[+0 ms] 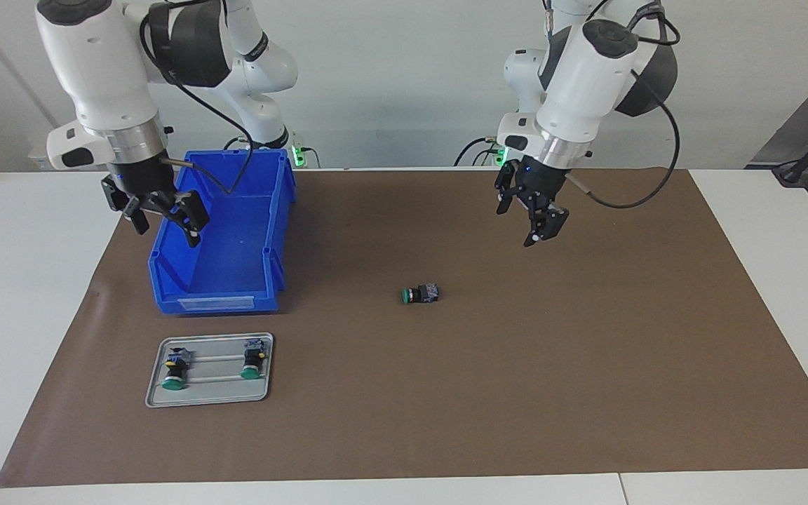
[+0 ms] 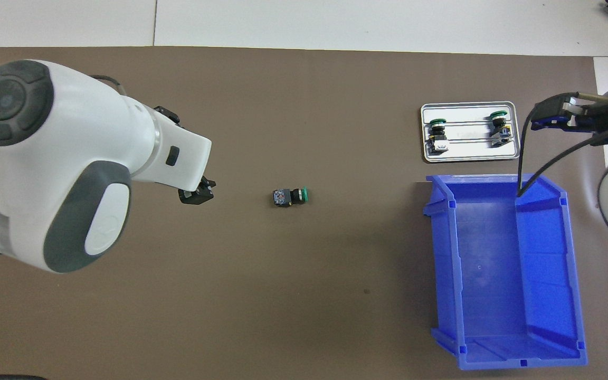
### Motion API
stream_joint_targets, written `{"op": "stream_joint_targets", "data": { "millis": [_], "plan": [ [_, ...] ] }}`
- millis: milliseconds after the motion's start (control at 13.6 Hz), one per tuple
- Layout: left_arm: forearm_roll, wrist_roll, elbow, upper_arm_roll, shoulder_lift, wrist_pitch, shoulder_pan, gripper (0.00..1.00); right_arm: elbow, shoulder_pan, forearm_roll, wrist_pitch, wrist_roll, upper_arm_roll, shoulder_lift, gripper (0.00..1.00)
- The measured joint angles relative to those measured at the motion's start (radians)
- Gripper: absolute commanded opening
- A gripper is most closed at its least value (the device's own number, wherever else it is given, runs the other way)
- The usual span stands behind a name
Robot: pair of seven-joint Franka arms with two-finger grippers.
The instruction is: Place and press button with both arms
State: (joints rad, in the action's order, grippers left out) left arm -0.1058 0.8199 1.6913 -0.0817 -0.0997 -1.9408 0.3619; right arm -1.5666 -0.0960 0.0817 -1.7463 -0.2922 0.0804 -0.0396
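The button (image 1: 420,294) (image 2: 291,197) lies on its side on the brown mat (image 1: 516,393), near the middle. Its green cap points toward the right arm's end of the table. My left gripper (image 1: 524,223) (image 2: 197,193) hangs open and empty over bare mat, to the side of the button toward the left arm's end, and touches nothing. My right gripper (image 1: 165,228) is open and empty. It hangs high near the metal tray on the side toward the right arm's end.
The blue bin (image 2: 444,264) holds nothing. A small metal tray (image 1: 207,398) (image 2: 467,157) lies beside it, farther from the robots, and carries two look-alike green-capped buttons (image 1: 174,369) (image 1: 252,360). White table borders the mat.
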Motion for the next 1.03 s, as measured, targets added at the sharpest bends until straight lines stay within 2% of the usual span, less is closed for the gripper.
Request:
{"op": "stream_joint_targets", "data": {
  "millis": [368, 810, 1030],
  "plan": [
    [-0.012, 0.000, 0.003, 0.001, -0.100, -0.117, 0.074, 0.95, 0.023, 0.066, -0.004, 0.198, 0.196, 0.006, 0.070, 1.00],
    [-0.014, -0.033, 0.005, 0.003, -0.177, -0.195, 0.113, 0.96, -0.022, 0.073, -0.022, 0.208, 0.257, 0.004, 0.075, 1.00],
    [-0.010, -0.077, 0.004, 0.005, -0.260, -0.268, 0.154, 0.96, -0.025, 0.068, -0.022, 0.208, 0.257, -0.001, 0.081, 1.00]
  ]
}}
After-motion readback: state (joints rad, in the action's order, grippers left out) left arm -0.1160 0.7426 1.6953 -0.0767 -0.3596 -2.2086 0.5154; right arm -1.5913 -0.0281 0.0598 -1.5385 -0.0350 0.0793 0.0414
